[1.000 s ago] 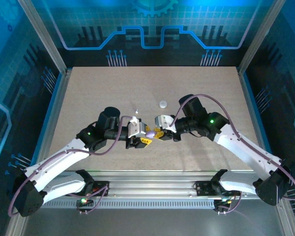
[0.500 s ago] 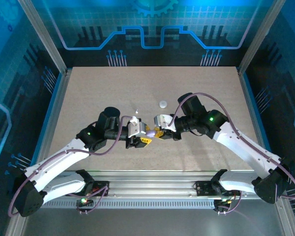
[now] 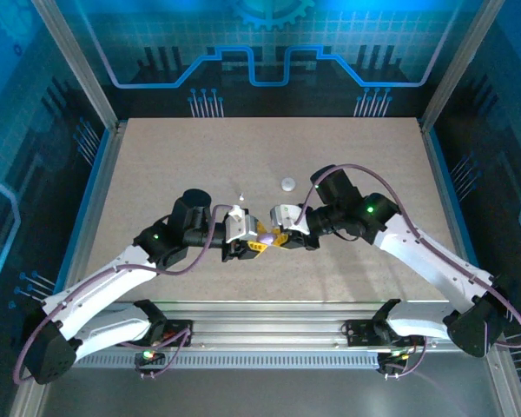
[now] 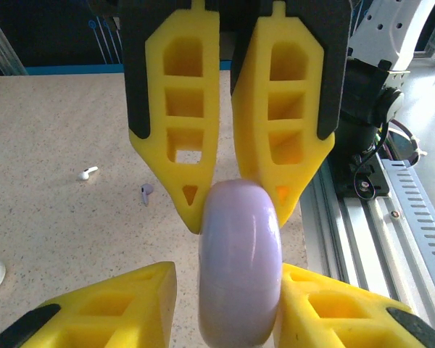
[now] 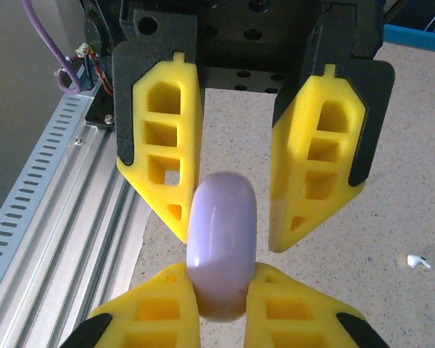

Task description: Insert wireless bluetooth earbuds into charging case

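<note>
Since a second ago the right arm (image 3: 417, 248) has been drawn slightly inward. The lavender case (image 5: 219, 243) is clenched by the right fingers (image 5: 156, 312), with the left fingers (image 4: 119, 308) spread around it. The whitish earbud (image 4: 87, 172) and lavender earbud (image 4: 146, 191) are left on the tabletop (image 4: 51, 109).

2 white arms (image 3: 104, 282), black joints (image 3: 191, 208), looping purple cables (image 3: 365, 168), green lights (image 3: 154, 234), yellow cut-out gripper fingers (image 4: 290, 123)
</note>
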Robot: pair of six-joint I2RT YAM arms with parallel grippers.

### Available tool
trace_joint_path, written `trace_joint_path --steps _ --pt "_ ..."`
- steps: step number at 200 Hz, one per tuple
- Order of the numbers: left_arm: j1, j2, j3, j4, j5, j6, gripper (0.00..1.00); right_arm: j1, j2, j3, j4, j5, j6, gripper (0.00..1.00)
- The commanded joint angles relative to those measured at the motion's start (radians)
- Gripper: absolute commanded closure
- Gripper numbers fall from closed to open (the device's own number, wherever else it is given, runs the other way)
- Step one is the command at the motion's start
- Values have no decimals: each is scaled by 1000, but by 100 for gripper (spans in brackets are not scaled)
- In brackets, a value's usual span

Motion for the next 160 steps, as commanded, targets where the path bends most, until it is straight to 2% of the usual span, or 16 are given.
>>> trace_joint_path --steps 1,66,103,133,160 --pt "-7 -7 -12 9 8 25 61 15 1 27 -4 -12 7 87" --pt "-11 -5 -11 -2 2 38 66 16 -4 23 20 -20 22 87" --pt "-13 -4 -9 -5 -8 39 78 15 -2 22 28 -24 31 86" --pt "-13 -7 -7 -10 -33 32 81 10 -29 -27 102 3 75 66" --pt "-13 -15 -14 -8 -44 30 82 1 -78 -92 199 7 146 60"
